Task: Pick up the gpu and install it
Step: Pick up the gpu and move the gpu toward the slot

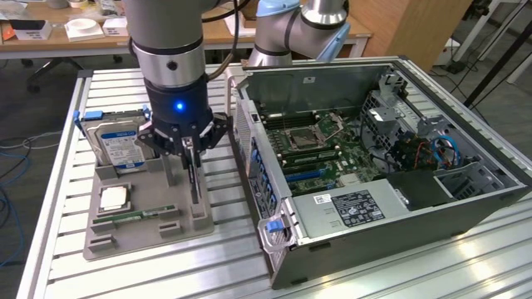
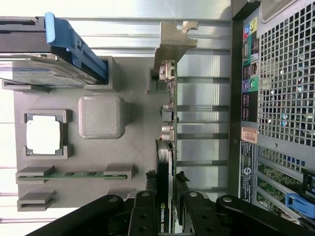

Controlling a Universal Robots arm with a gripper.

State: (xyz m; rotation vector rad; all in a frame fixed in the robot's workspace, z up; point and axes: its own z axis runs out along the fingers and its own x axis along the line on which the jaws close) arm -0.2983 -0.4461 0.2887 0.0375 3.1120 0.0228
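Note:
The gpu [image 2: 171,93] hangs edge-down above the grey holder tray [image 2: 133,142], with its silver end bracket [image 2: 173,42] at the far end. My gripper [image 2: 166,181] is shut on it, one finger on each face of the card around the black cooler. In the exterior view the gripper [image 1: 192,154] hangs straight down over the tray [image 1: 149,233], and the gpu [image 1: 195,187] shows as a thin dark blade below the fingers, its lower edge clear of the slot.
The tray also holds a blue-labelled hard drive [image 1: 121,146], a CPU [image 1: 114,198] and a RAM stick [image 1: 137,215]. The open computer case [image 1: 374,156] lies just to the exterior view's right, motherboard [image 1: 320,152] exposed. The slatted metal table [image 1: 166,274] runs all around.

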